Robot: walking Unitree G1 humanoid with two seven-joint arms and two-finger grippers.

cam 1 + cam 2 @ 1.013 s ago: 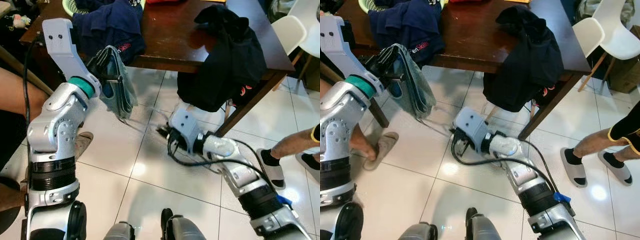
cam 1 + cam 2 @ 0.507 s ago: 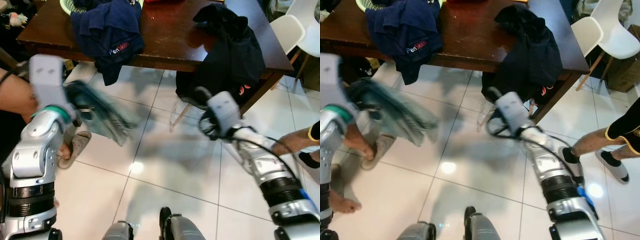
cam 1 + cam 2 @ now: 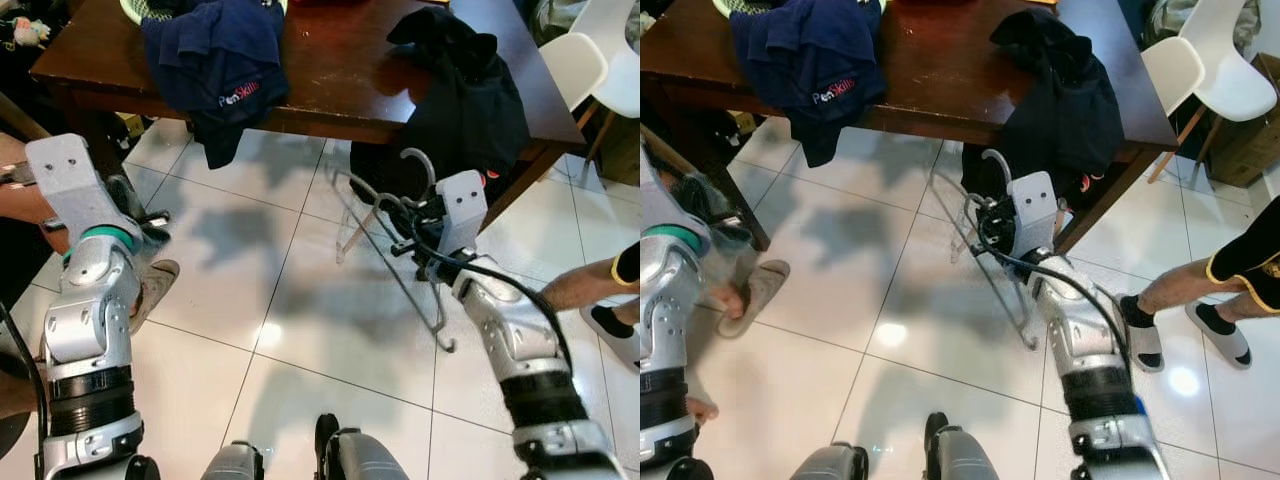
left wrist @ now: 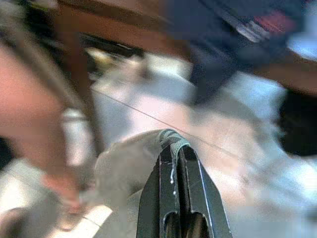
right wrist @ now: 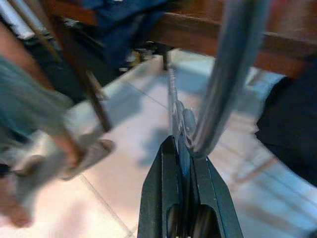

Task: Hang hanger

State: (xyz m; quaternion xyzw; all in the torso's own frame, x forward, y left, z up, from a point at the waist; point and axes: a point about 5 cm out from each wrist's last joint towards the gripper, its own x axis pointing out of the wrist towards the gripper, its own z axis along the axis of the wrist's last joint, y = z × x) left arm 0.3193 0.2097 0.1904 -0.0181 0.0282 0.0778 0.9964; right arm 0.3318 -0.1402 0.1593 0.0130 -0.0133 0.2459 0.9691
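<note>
Fingers of my right gripper (image 5: 184,148) are pinched tight on the wire hanger (image 3: 395,255) just below its hook, holding it above the tiled floor (image 3: 260,300), in front of the worktop (image 3: 350,70) where a black garment (image 3: 470,110) hangs over the edge. My left gripper (image 4: 178,148) is closed too, nipping a fold of grey cloth (image 4: 129,166). To hang this well, I'd keep the hook upright and my grip firm so the frame doesn't swing, then find a rail before lifting.
</note>
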